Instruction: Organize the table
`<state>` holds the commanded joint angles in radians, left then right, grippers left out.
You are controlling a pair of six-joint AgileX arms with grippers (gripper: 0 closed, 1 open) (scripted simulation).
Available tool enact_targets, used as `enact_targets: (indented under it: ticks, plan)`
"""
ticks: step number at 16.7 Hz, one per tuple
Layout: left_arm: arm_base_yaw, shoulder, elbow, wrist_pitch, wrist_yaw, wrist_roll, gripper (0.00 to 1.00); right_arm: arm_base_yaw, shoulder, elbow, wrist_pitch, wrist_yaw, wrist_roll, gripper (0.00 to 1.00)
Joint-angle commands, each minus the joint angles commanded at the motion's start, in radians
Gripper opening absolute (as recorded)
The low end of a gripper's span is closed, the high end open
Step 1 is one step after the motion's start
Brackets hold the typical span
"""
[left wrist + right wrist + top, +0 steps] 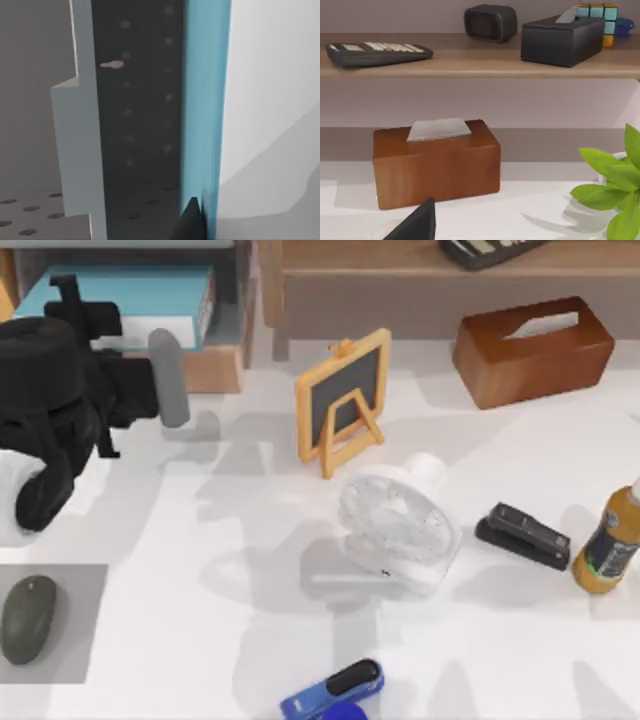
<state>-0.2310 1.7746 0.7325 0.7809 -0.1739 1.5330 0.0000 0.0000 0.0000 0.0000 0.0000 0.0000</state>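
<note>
The white table [200, 540] carries scattered items: a small easel blackboard [343, 400], a white fan [400, 530], a black stapler [522, 535], a blue stapler [335, 695], a bottle [610, 540] and a wooden tissue box [533, 348]. My left gripper [68, 295] is at the back left, reaching against a blue book [120, 300] in the shelf. The left wrist view looks straight at that book's blue spine [202, 100], with a black part of the gripper [190, 220] touching it. A black part of my right gripper [420, 225] hangs low in front of the wooden tissue box [437, 165].
A grey mouse [28, 618] lies on a grey mat [85, 585] at the front left. The wooden shelf [470, 62] holds a calculator [377, 52], a dark speaker [490, 22], a black tissue box [562, 40] and a colour cube [600, 12]. A green plant [615, 185] stands at the right.
</note>
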Motion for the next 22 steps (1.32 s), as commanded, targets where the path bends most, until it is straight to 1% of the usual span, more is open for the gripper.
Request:
enact_targets:
  ticks: [6,13,17,22]
  plan:
    - [-0.003,0.0,0.0,0.002,0.0,0.0,0.0,0.0,0.0,0.0,0.0,0.0,0.0,1.0]
    - [0.015,0.097,0.111,-0.011,0.015,0.004,0.0,0.0,0.0,0.0,0.0,0.0,0.0,1.0]
    - [0.016,0.104,0.118,-0.013,0.017,0.004,0.0,0.0,0.0,0.0,0.0,0.0,0.0,1.0]
    - [0.016,0.104,0.118,-0.013,0.017,0.004,0.38,0.0,0.0,0.0,0.0,0.0,0.0,1.0]
